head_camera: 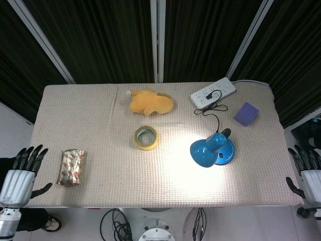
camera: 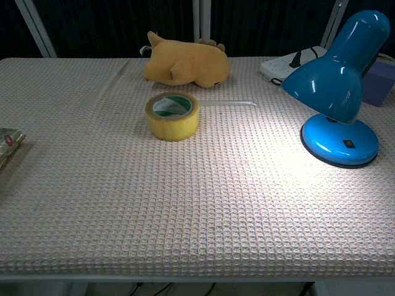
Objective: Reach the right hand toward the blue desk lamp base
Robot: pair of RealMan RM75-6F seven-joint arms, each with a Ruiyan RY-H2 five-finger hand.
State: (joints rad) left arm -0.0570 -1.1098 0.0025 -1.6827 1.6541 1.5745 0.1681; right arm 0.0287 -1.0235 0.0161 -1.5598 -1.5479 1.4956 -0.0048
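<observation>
The blue desk lamp (head_camera: 210,149) stands lit on the right half of the table, its shade tipped down to the left. Its round base (head_camera: 226,153) (camera: 340,141) carries a small black switch. My right hand (head_camera: 307,170) hangs off the table's right edge, fingers spread, holding nothing, well to the right of the base. Off the left edge, my left hand (head_camera: 22,173) is likewise spread and empty. Neither hand shows in the chest view.
A yellow tape roll (head_camera: 146,137) (camera: 172,115) lies mid-table. An orange plush toy (head_camera: 149,102) (camera: 185,63) sits behind it. A white power strip (head_camera: 213,92) and a purple block (head_camera: 246,114) lie at the back right. A foil packet (head_camera: 71,167) rests near the left edge.
</observation>
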